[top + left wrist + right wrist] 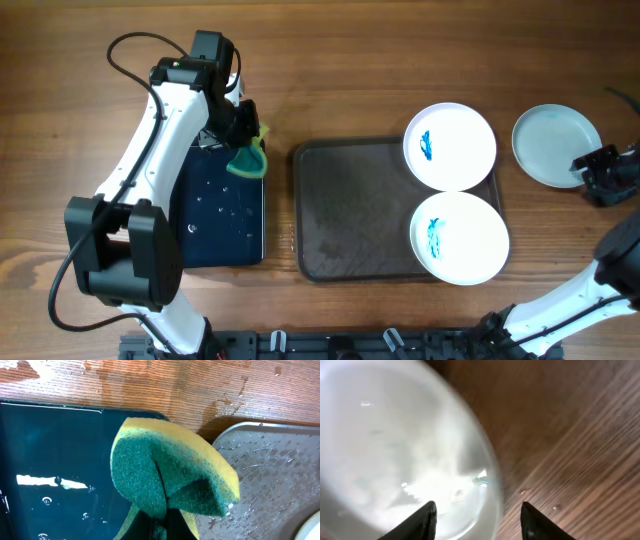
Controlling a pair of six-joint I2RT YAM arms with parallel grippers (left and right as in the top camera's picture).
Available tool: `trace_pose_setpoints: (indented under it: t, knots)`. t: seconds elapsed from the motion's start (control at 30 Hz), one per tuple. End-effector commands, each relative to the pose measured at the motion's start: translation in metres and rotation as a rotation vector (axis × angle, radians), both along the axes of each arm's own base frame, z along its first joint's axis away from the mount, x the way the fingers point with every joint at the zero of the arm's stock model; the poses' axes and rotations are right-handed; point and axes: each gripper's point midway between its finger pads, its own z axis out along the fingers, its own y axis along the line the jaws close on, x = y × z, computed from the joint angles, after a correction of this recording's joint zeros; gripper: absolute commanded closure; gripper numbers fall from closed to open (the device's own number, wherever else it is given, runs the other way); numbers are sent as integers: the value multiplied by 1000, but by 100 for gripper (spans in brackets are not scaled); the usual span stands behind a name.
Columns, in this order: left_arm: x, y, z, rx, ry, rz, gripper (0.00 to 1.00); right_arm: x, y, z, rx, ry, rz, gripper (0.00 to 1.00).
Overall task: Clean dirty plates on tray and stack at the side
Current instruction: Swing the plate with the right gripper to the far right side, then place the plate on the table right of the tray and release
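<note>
Wood-grain tabletop [340, 80]; water streaks showed in left wrist view. Brown tray [350, 210] sat centre, upper dirty plate [450, 146] and lower dirty plate [460, 238] on its right side. Clean plate [556, 140] lay off tray, right. Left fingers [180, 530] were clamped on folded sponge [165, 475] over dark blue tray [215, 215]. Right wrist view was blurred, with right fingers [425, 520] apart over clean plate's rim.
</note>
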Motion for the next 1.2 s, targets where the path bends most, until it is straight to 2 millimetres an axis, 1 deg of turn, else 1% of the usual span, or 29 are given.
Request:
trace_pose_setpoints:
  t: [0.0, 0.03, 0.07, 0.1, 0.13, 0.17, 0.2, 0.23, 0.27, 0.3, 0.33, 0.37, 0.43, 0.47, 0.53, 0.57, 0.67, 0.73, 0.8, 0.83, 0.87, 0.9, 1.0, 1.03, 1.1, 1.17]
  knots:
    - [4, 2, 12, 7, -37, 8, 96, 36, 5, 86, -134, -148, 89, 40]
    - [4, 2, 12, 7, -37, 8, 96, 41, 14, 103, -149, -164, 125, 39]
    - [5, 4, 11, 19, -38, 9, 96, 44, 29, 117, -154, -172, 178, 39]
    - [5, 10, 11, 51, -40, 14, 96, 46, 47, 123, -143, -170, 224, 38]
    - [5, 15, 9, 80, -40, 18, 96, 47, 63, 125, -124, -168, 271, 38]
    - [4, 15, 8, 82, -36, 15, 96, 47, 78, 124, -99, -162, 312, 37]
    - [0, 17, 4, 84, -23, 14, 96, 46, 106, 122, -41, -147, 388, 37]
    - [-5, 20, -3, 92, -2, 11, 96, 45, 124, 121, -14, -131, 439, 37]
    - [-13, 23, -13, 99, 26, 10, 96, 44, 138, 120, -3, -117, 474, 37]
    - [-18, 25, -20, 100, 44, 14, 96, 45, 147, 119, 4, -110, 497, 37]
    - [-26, 28, -33, 104, 72, 18, 96, 45, 160, 119, 13, -99, 526, 37]
    - [-32, 30, -44, 104, 88, 22, 96, 46, 166, 118, 17, -97, 531, 38]
    - [-46, 30, -65, 92, 122, 24, 96, 44, 170, 112, 25, -86, 524, 38]
    - [-52, 29, -75, 85, 131, 33, 96, 43, 168, 105, 14, -79, 526, 38]
    - [-58, 27, -82, 70, 143, 32, 96, 42, 162, 88, -24, -65, 547, 38]
    - [-58, 27, -82, 70, 144, 32, 96, 41, 158, 81, -50, -55, 552, 38]
    - [-56, 26, -82, 62, 137, 32, 96, 43, 150, 72, -112, -56, 597, 37]
    - [-52, 25, -82, 56, 123, 31, 96, 41, 151, 61, -113, -54, 609, 37]
    - [-48, 22, -82, 42, 103, 30, 96, 32, 155, 34, -87, -30, 615, 38]
    - [-47, 22, -82, 38, 102, 30, 96, 29, 159, 24, -67, -28, 618, 38]
    - [-47, 20, -81, 29, 102, 29, 96, 28, 164, 18, -39, -40, 623, 40]
    - [-47, 18, -81, 19, 102, 29, 96, 33, 170, 17, -18, -77, 630, 41]
    - [-47, 18, -81, 19, 102, 29, 96, 45, 175, 19, 0, -143, 639, 42]
    - [-47, 18, -81, 19, 102, 29, 96, 46, 176, 18, 5, -146, 638, 45]
    - [-47, 18, -81, 19, 102, 29, 96, 49, 182, 10, 47, -158, 644, 58]
    - [-46, 18, -81, 18, 97, 29, 96, 51, 188, -1, 93, -161, 648, 66]
